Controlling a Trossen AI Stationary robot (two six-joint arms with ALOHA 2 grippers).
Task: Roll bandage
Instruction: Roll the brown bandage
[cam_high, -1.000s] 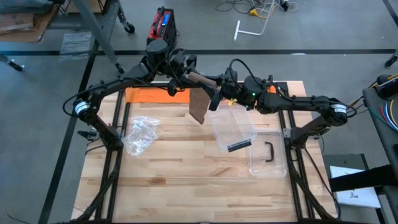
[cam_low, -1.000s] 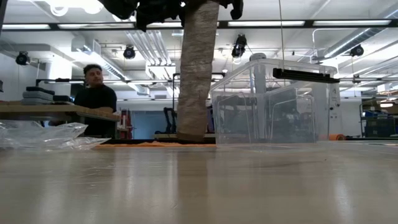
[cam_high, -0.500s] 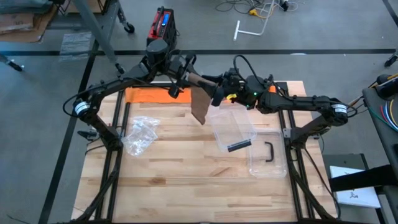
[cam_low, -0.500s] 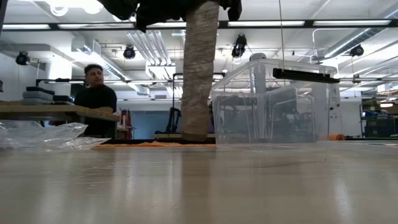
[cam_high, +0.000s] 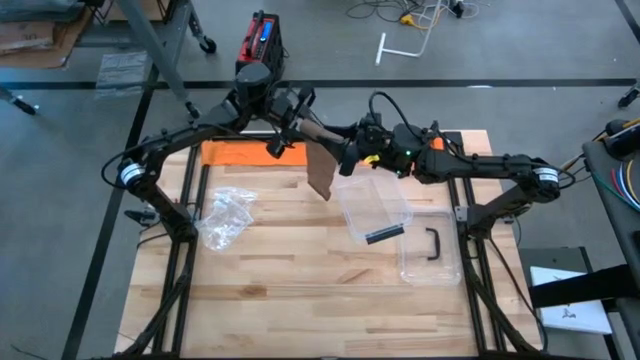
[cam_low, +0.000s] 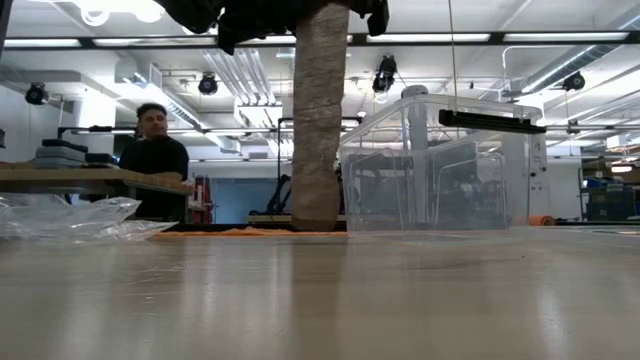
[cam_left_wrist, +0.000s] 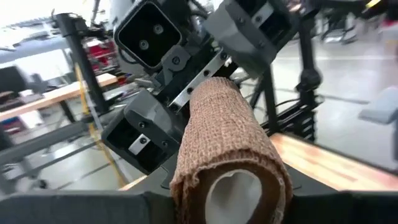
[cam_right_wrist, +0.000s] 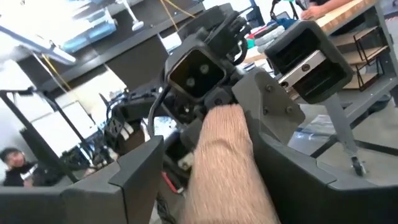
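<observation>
Near the table's (cam_high: 300, 300) far edge, left gripper (cam_high: 297, 124) clamps the bandage (cam_high: 321, 170) roll, right gripper (cam_high: 345, 158) seemingly loose around it.

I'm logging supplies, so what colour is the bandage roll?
Tan-brown, with an open woven mesh texture on the bandage roll; the left wrist view shows it best.

Non-task stuff: clear plastic bin (cam_high: 375, 207) on the wood surface (cam_high: 300, 290), just below the fingers in the high view, with a black strip (cam_high: 384, 235) at its near edge; its clear lid (cam_high: 432, 248) with black handle (cam_high: 434, 243) lies touching it on the side away from the fingers. Crumpled clear plastic bag (cam_high: 226, 216) sits well off to the other side, and an orange cloth (cam_high: 240, 152) lies along the far edge, near the fingers. Low view: a person (cam_low: 155, 160) in a dark top at a bench in the room behind.
</observation>
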